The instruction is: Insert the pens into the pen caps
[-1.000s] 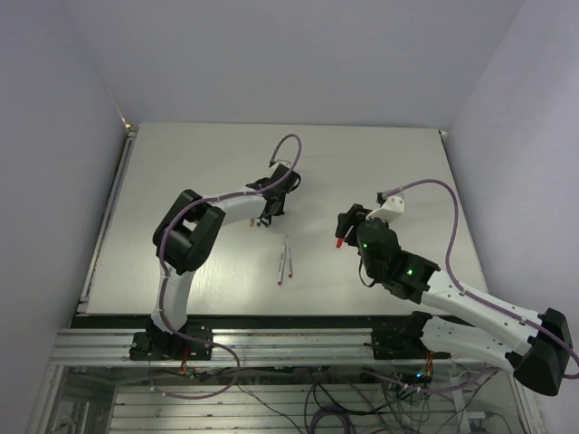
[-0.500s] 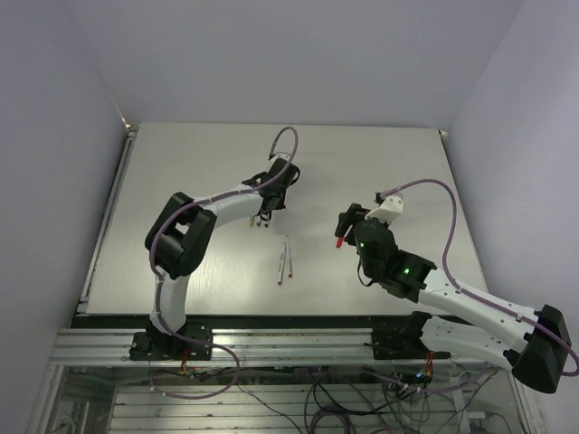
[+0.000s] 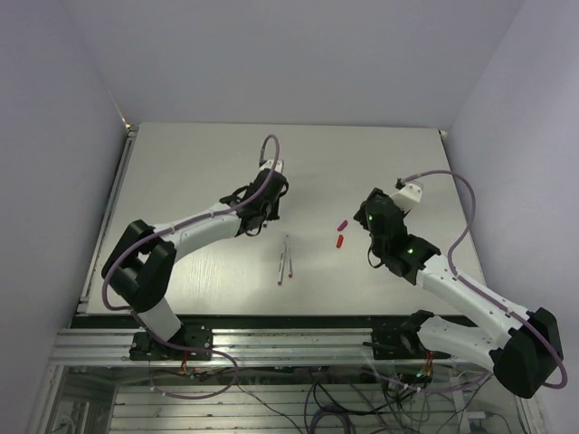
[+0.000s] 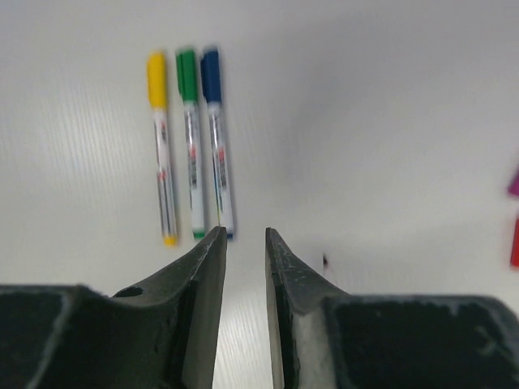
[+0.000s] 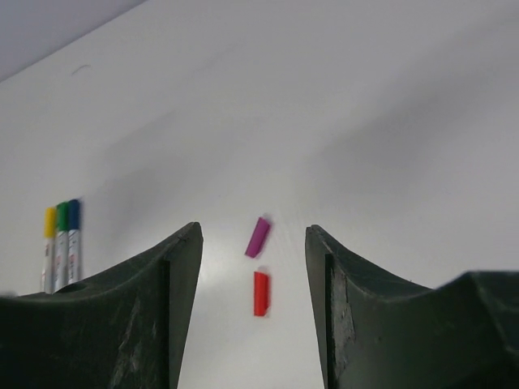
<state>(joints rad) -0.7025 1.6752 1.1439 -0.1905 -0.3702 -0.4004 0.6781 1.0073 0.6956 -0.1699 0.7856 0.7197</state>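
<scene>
capped pens: yellow, green and blue, side by side; ahead and to the left of the left gripper; judged finished
left gripper: fingers a narrow slit apart; nothing between them
bare pens: two, close together, base-side of the left gripper; long axes run roughly away from the bases; left arm looks nearer
purple cap: just ahead of the right gripper; tilted
red cap: beside the purple; in line with the right gripper's gap
right gripper: spread wide; empty; likely takes a cap
</scene>
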